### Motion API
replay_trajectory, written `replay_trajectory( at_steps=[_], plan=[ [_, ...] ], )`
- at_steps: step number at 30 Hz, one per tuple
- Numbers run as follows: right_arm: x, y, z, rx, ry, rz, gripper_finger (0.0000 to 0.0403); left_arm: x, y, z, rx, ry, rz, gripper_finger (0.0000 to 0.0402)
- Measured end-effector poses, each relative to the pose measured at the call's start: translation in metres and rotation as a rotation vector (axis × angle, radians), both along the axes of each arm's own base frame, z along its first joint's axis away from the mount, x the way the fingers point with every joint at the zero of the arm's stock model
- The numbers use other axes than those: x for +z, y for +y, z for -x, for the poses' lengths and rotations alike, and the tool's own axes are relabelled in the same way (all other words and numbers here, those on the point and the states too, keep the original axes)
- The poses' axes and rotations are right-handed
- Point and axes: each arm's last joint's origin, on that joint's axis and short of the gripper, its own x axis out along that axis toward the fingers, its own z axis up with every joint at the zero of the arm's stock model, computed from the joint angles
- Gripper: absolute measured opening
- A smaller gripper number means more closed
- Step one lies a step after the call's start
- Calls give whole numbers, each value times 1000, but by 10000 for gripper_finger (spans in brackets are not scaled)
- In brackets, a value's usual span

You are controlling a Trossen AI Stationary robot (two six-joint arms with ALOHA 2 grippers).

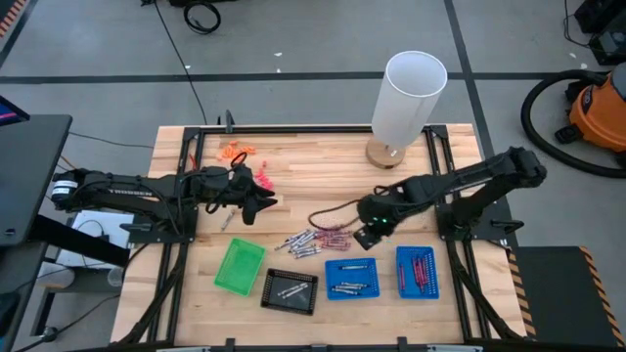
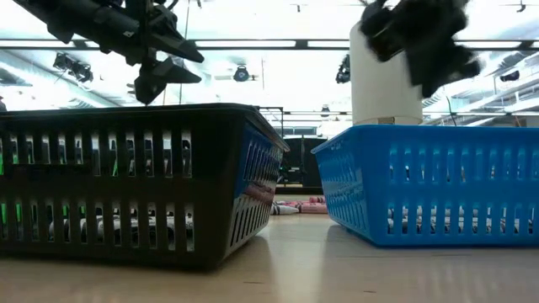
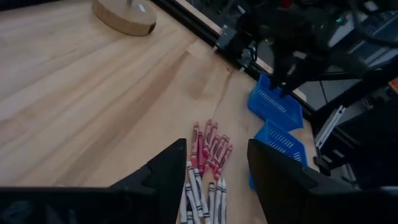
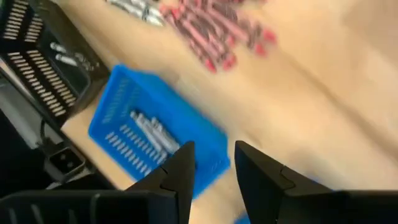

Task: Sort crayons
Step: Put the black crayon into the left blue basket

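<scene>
A loose pile of crayons (image 1: pixel 318 240) lies on the wooden table, the maroon ones (image 3: pixel 211 146) toward the right and the grey-white ones (image 3: pixel 199 193) toward the left. My right gripper (image 1: pixel 368 235) hangs above the table just right of the pile, tipped steeply down. Its fingers (image 4: pixel 213 152) are open with nothing between them, over the blue tray (image 4: pixel 106 118) that holds grey-white crayons. My left gripper (image 1: pixel 262 203) hovers left of the pile, open and empty. It points nearly level toward the crayons (image 3: pixel 214 149).
Along the near edge stand a green tray (image 1: pixel 227 279), a black tray (image 1: pixel 269 293) and a blue tray (image 1: pixel 333 288), both with grey-white crayons, and a blue tray (image 1: pixel 401 284) with maroon ones. A white cylinder (image 1: pixel 411 98) on a wooden base stands at the back edge, just right of centre. Orange bits (image 1: pixel 235 152) lie far left.
</scene>
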Motion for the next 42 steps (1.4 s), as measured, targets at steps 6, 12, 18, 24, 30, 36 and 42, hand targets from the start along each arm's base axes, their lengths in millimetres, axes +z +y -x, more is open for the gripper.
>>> replay_trajectory(
  at_steps=[6,12,18,24,30,36,42],
  plan=[
    [-16,-20,-22,62,-55,53,121,2,-4,0,-37,1,-1,181],
    [-10,-34,-23,140,-128,100,121,0,0,1,26,18,29,181],
    [11,-47,-8,289,-144,243,121,-6,2,3,89,83,71,181],
    [21,-64,-1,384,-171,436,121,-4,-6,1,165,261,73,181],
    [22,-73,-1,423,-182,451,121,27,-10,-20,215,474,42,181],
    [28,-79,-10,381,-262,584,121,6,-5,-19,266,906,92,181],
    [37,-80,-21,369,-400,638,121,-40,3,-9,280,1097,241,181]
  ],
)
